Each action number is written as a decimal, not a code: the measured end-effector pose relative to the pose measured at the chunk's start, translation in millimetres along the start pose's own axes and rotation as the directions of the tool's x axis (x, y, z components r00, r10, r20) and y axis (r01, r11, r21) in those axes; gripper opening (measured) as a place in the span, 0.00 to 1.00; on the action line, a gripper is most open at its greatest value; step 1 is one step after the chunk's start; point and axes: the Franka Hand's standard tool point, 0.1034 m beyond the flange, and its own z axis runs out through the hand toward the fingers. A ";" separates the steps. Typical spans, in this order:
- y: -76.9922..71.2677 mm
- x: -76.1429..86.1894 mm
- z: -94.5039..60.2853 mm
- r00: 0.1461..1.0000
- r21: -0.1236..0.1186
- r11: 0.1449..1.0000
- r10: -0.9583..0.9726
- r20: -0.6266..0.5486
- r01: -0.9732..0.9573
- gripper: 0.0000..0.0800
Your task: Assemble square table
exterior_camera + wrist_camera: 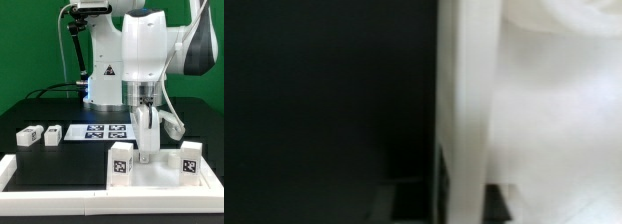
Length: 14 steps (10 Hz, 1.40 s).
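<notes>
The square table top (160, 176) lies flat at the front, white with a raised rim. Two stubby white legs with tags stand upright on it, one at the exterior view's left (122, 163) and one at its right (190, 160). Two more legs (30, 137) (52, 134) lie loose on the black table at the exterior view's left. My gripper (148, 152) points straight down at the top's far edge. In the wrist view my gripper (455, 203) has one dark finger (503, 204) on each side of the top's white rim (464, 100), closing on it.
The marker board (105, 131) lies behind the top, beside the loose legs. A long low white border rail (10, 168) runs along the front and the exterior view's left side. The robot's base (105, 75) stands behind.
</notes>
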 end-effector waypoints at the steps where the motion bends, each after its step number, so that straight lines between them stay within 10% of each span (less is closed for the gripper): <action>1: -0.1 0.7 0.0 1.000 0.000 1.000 0.002 0.000 -0.002 0.07; 9: -0.1 0.7 0.0 1.000 0.000 1.000 0.002 0.000 -0.002 0.07; 14: 21.6 41.0 -5.1 0.947 -0.007 0.947 -0.320 -0.030 0.320 0.07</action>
